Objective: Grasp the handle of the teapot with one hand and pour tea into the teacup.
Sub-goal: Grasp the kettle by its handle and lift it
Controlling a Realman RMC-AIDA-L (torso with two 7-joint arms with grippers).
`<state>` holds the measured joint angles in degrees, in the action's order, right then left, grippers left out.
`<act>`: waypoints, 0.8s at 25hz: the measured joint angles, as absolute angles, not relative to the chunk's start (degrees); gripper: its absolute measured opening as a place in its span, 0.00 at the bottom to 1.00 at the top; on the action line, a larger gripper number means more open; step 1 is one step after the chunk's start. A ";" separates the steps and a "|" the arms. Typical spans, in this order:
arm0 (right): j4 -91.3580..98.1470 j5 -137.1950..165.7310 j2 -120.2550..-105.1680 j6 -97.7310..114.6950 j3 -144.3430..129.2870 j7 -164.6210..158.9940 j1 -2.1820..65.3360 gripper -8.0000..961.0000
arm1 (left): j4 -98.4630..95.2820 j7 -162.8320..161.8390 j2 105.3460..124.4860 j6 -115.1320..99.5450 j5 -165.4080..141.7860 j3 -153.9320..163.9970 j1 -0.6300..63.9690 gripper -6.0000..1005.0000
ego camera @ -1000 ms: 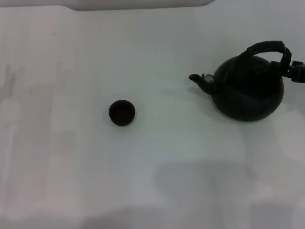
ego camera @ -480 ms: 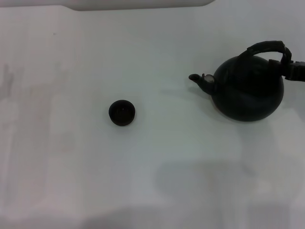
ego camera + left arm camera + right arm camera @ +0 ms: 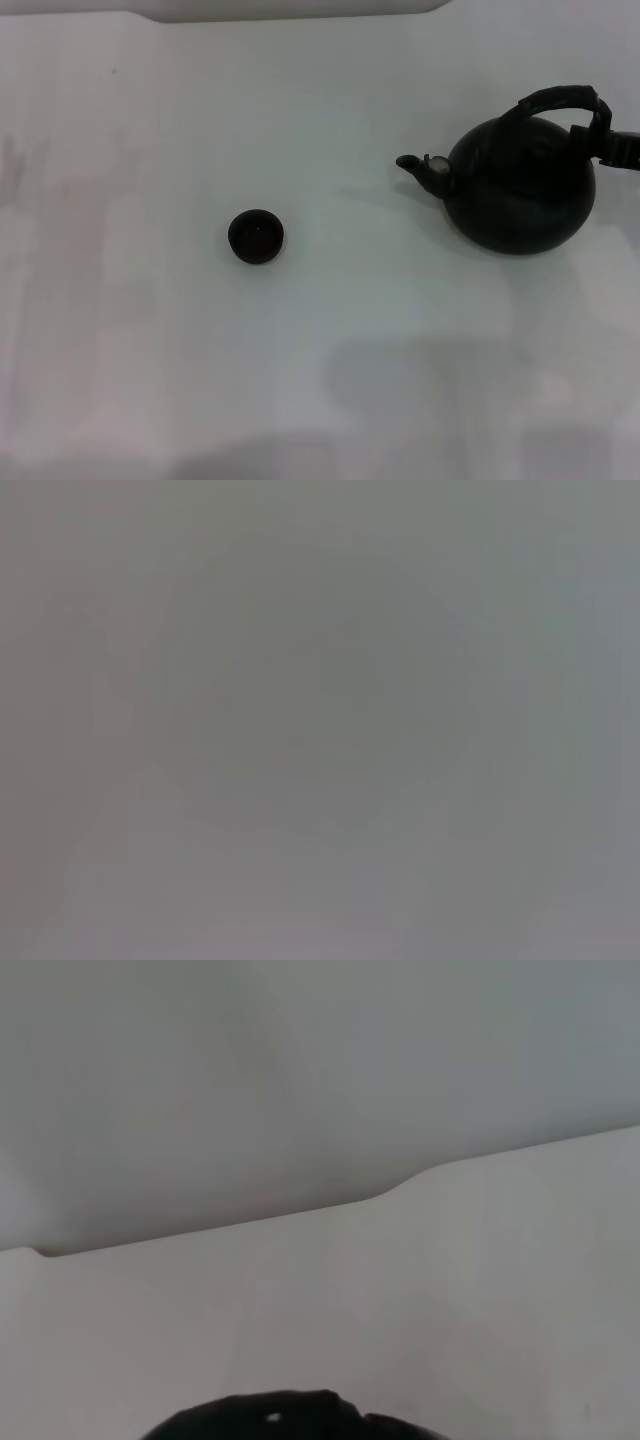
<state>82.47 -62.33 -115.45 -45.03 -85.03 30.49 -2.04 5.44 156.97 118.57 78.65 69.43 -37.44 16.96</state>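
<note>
The black round teapot [image 3: 518, 195] stands on the white table at the right, its spout [image 3: 420, 168] pointing left toward the teacup. Its thick arched handle [image 3: 560, 98] rises over the top. The tiny dark teacup [image 3: 256, 236] stands alone left of centre. My right gripper [image 3: 612, 146] enters from the right edge and sits at the handle's right end; whether it grips the handle does not show. A dark rounded part of the teapot [image 3: 285, 1418] shows at the edge of the right wrist view. My left gripper is out of view; its wrist view is a plain grey blur.
The white table [image 3: 380, 330] runs across the whole head view. A pale raised edge [image 3: 290, 8] lies along the back of the table. Bare table lies between the teacup and the teapot.
My right gripper has moved a little left, in against the right end of the teapot handle. The teapot and the teacup have not moved.
</note>
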 joint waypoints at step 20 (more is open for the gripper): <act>82.07 -62.48 -115.34 -47.19 -83.82 29.95 -0.74 0.24 | 5.45 156.97 118.56 78.81 69.43 -37.44 17.11 0.86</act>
<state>82.07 -62.48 -115.34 -47.19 -83.82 29.95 -0.74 5.45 156.97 118.56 78.81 69.43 -37.44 17.11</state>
